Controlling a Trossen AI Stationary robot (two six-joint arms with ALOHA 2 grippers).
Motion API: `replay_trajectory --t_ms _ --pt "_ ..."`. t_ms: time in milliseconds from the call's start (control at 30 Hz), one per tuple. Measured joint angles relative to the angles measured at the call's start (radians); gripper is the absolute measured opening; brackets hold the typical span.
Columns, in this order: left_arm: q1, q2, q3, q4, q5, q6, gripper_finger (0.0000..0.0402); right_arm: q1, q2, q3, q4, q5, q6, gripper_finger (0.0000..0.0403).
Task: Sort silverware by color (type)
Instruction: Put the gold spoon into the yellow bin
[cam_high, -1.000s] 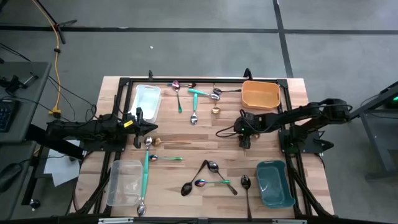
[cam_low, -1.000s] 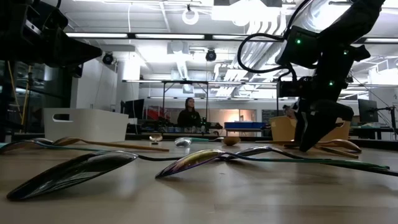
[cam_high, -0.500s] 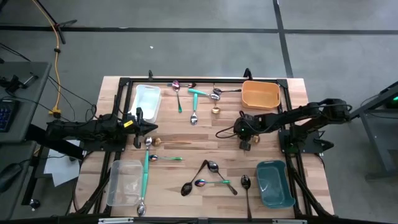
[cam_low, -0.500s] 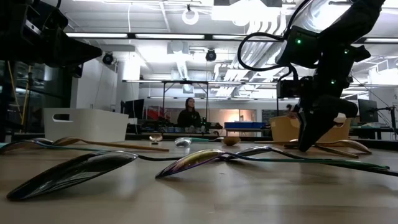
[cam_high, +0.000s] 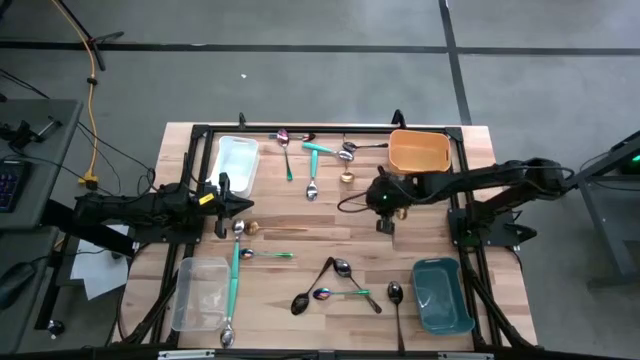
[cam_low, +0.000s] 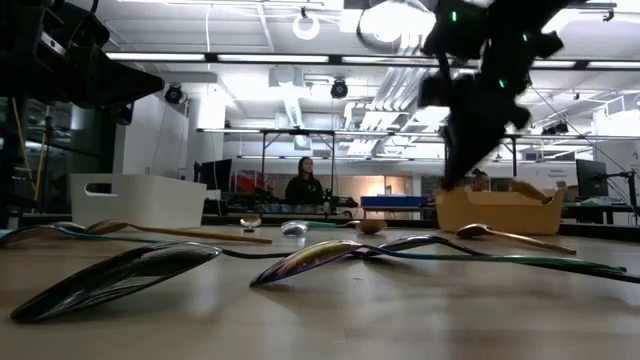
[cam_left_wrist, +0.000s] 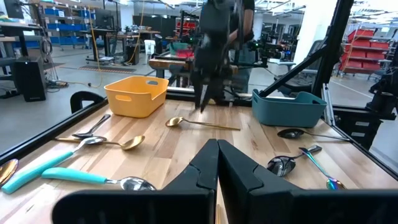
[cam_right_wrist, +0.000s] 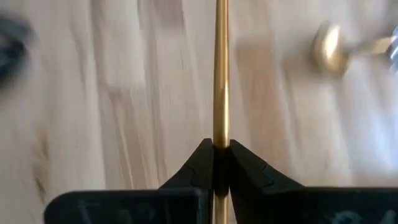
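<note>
Two arms reach over the table (cam_high: 300, 222). The left hand (cam_high: 232, 205) waits near the white bin (cam_high: 236, 163), its fingers (cam_left_wrist: 233, 171) pressed together on nothing. Silverware lies scattered across the middle. Right of centre, beside the orange bin (cam_high: 418, 152), the right hand (cam_high: 385, 222) is clamped on a gold spoon handle (cam_right_wrist: 221, 74).
</note>
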Motion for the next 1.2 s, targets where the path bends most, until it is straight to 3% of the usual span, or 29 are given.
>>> replay_trajectory --t_ms 133,267,633,1200 --pt "0.0 0.0 0.0 0.0 0.0 0.0 0.0001 0.047 -0.065 -0.026 0.12 -0.004 0.019 0.0017" --pt "0.0 0.0 0.0 0.0 0.0 0.0 0.0001 0.114 -0.125 -0.149 0.391 0.006 0.074 0.0017" --pt "0.0 0.0 0.0 0.0 0.0 0.0 0.0001 0.261 -0.141 -0.374 1.124 0.253 0.045 0.0017" --pt "0.0 0.0 0.0 0.0 0.0 0.0 0.0001 0.262 -0.141 -0.391 1.176 0.251 0.044 0.0017"
